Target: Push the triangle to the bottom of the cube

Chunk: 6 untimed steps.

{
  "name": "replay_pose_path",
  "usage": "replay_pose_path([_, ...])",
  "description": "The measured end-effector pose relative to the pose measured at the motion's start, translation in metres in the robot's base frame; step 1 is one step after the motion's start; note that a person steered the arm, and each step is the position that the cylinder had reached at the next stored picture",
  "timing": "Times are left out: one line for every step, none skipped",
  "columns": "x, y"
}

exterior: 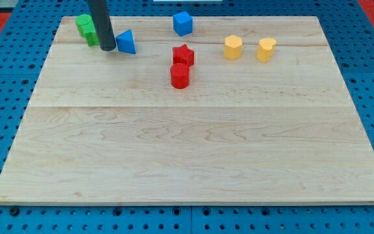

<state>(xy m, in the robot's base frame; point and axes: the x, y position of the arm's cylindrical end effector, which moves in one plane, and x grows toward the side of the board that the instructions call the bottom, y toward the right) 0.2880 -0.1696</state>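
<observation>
Camera view shows my tip (pixel 108 49) planted on the counter (pixel 187 156) near the view's top left, just at the left edge of the blue triangle (pixel 126 42), touching it or nearly so. As for the hand, I have none: the arm ends in a plain rod that can neither open nor close, and it holds nothing; it can only shove.

Standing on the triangle's left makes sense, I judge, because the blue cube (pixel 182 23) sits well to the view's right and slightly higher, so a push from this side drives the triangle rightward toward the spot just below the cube.

Behind the rod, partly hidden, is a green block (pixel 85 28) whose shape I cannot make out. A red star (pixel 183 54) and a red cylinder (pixel 180 76) stand below the cube, and the star crowds the target spot, so a long push risks a collision. Two yellow blocks (pixel 233 47) (pixel 266 49) lie farther right, out of the way.
</observation>
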Motion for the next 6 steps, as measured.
replay_pose_path([-0.002,-0.016])
replay_pose_path([-0.013,0.004])
replay_pose_path([-0.015,0.038])
replay_pose_path([-0.015,0.09])
replay_pose_path([-0.015,0.088])
replay_pose_path([-0.015,0.099])
